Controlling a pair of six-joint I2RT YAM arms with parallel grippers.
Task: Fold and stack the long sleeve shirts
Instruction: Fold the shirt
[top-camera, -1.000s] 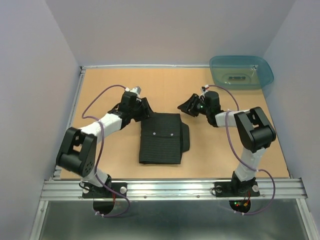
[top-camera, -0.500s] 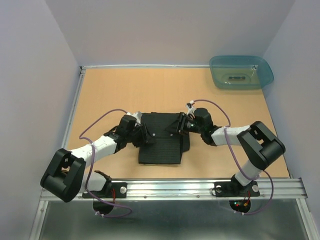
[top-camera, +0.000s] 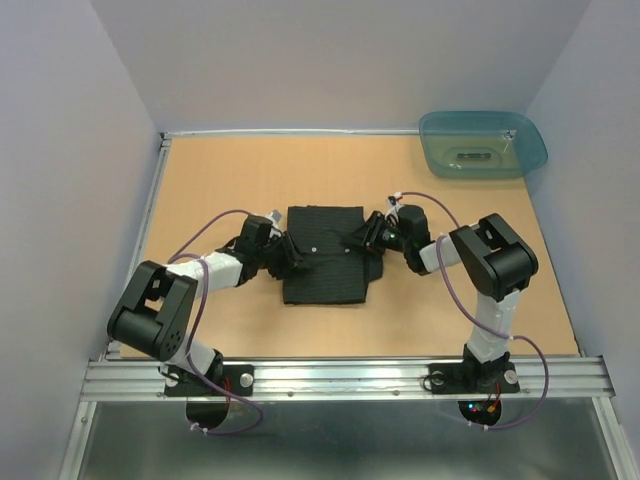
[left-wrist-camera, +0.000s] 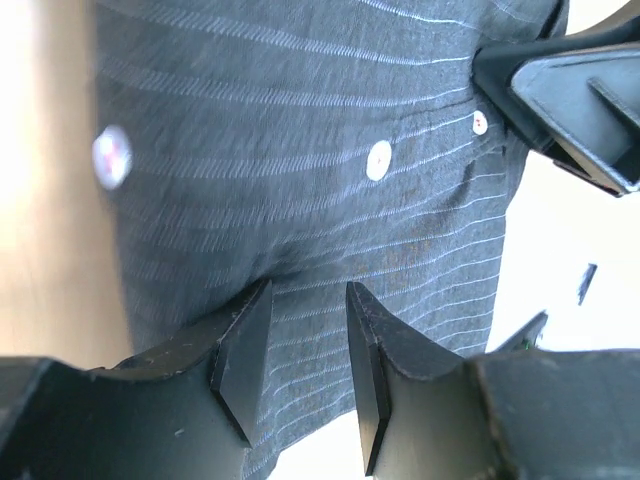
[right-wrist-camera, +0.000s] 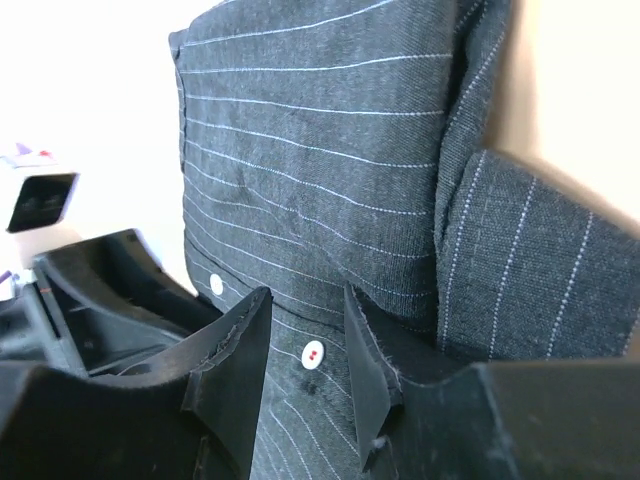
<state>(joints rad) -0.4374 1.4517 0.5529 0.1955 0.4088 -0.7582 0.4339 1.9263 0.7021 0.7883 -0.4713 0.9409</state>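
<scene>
The black pinstriped shirt lies folded into a rectangle in the middle of the table, with pale buttons showing. My left gripper is at its left edge and my right gripper is at its right edge. In the left wrist view the shirt runs between the narrowly parted fingers of the left gripper. In the right wrist view the shirt and a button sit between the fingers of the right gripper. Both are partly open on the cloth.
A teal plastic tub stands at the far right corner. The tan table has a metal rail along its near side and walls close around it. The right gripper's fingers show across the shirt in the left wrist view.
Both grippers came in from the far sides onto the shirt's left and right edges. The shirt has since shifted away from the arms, toward the far side.
</scene>
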